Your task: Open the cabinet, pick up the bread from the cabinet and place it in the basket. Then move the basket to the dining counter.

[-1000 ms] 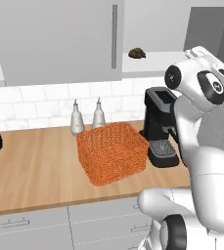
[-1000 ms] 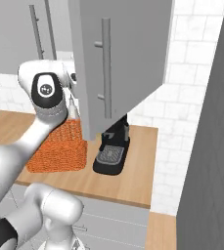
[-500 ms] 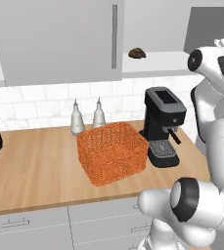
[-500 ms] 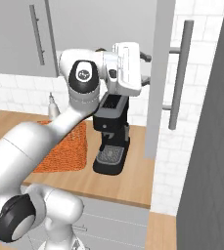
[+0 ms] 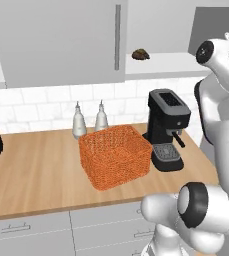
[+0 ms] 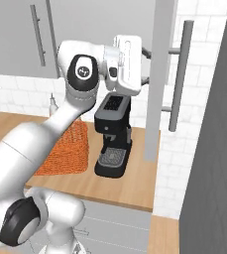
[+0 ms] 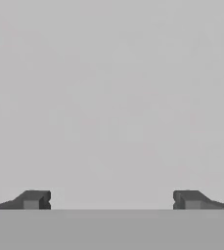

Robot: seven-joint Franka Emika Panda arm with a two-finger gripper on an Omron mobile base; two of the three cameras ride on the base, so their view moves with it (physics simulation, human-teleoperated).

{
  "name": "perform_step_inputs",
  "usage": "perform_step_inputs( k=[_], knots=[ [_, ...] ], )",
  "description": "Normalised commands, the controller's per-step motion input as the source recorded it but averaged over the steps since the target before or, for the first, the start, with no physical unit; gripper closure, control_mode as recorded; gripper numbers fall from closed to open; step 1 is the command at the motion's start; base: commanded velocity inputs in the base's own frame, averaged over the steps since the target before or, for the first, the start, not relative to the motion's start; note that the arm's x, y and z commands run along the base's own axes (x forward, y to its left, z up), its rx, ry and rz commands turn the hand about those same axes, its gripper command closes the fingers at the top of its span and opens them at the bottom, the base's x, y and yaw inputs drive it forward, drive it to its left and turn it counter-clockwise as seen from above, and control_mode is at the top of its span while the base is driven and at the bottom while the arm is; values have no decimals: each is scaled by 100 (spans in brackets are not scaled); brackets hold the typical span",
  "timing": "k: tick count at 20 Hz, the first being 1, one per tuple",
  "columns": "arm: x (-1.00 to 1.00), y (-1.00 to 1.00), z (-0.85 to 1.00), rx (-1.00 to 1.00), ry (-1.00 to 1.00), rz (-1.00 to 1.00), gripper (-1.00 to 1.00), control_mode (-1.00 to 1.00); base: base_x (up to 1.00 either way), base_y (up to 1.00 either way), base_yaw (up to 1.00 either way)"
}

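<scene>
**Fingers wide apart, nothing held, bread waits on the open shelf**

The fingers [image 7: 33, 199] stand spread far apart in the hand view, one tip at each lower corner, and nothing is between them; the gripper [image 7: 111, 200] is released and empty. In front of the tips there is just a flat grey surface w/ no detail, so what exactly the hand faces cannot be told from there. In the right base view the white hand is raised beside the swung-out cabinet door [image 6: 162, 74], on the side away from the bar handle [image 6: 180, 74]. Probably the hand is so high because the shelf is at that level.

Nearest on the worktop [image 5: 36, 170] is the basket [image 5: 115, 155], bright orange, empty as far as visible, standing upright near the front-middle. Its place just under the open compartment looks convenient for dropping the bread in. Just beside it, to the right, stands the black coffee machine [image 5: 167, 129], close but whether touching is not clear. Behind the basket, near the tiled wall, are two small grey bottles [image 5: 89, 119].

Farther and higher is the cabinet [image 5: 61, 40]: left door closed w/ vertical handle, right side open. On the exposed shelf lies the bread [image 5: 140, 54], a small dark brown lump, well apart from the gripper.

Judgement: opening step seems done; the approx. next need is to reach in to the bread, avoiding the door edge and the coffee machine below.
</scene>
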Motion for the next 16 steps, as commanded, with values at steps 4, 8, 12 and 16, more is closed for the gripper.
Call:
perform_step_inputs(
  k=[4,8,12,16],
  knots=[
    [-89,42,28,-23,6,20,-100,-100,0,0,0],
    [-98,63,36,-23,4,29,-100,-100,0,0,0],
    [-59,96,31,-17,5,49,-100,-100,0,0,0],
    [-19,91,29,-12,18,53,-100,-100,0,0,0]
  ],
)
